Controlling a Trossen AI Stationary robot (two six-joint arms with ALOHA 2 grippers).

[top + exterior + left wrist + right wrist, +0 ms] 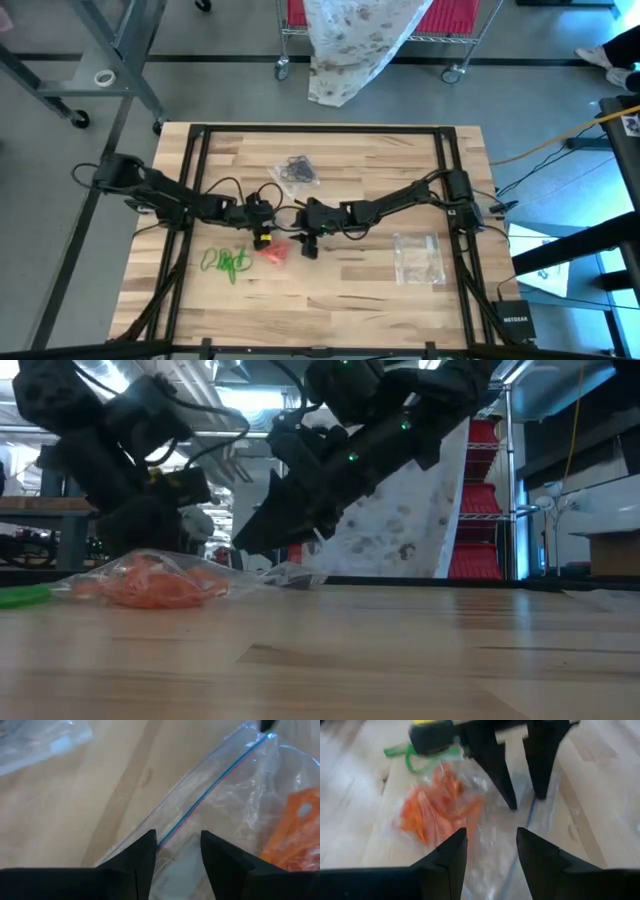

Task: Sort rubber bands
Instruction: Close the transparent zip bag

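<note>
Light wooden butcher-block surface (340, 290) carries everything, with both dark arms reaching in toward its middle.

Left arm enters from the left edge. Left gripper (262, 232) sits just above the clear zip-top plastic bag (274, 250) holding the orange-red rubber bands (437, 812). In the left wrist view its fingers (137, 862) stand parted, straddling the bag's blue-and-red zip strip (215, 780). Clear film lies between them, but a grasp on it cannot be confirmed.

Right arm enters from the right edge. Right gripper (310, 243) hangs just beside the same bag, on its right side. Its fingers (452, 852) are spread with nothing between them but the bag's film below; in the right wrist view the left gripper's two fingers point down onto the bag directly opposite.

Second clear plastic bag with black rubber bands (297, 172) lies farther back on the surface, behind the two grippers. A third clear plastic bag, flat (418, 257), lies to the right, well apart from the grippers.

Loose bright green rubber bands (227, 262) lie in a small heap near the orange-red bag, on its left.
</note>
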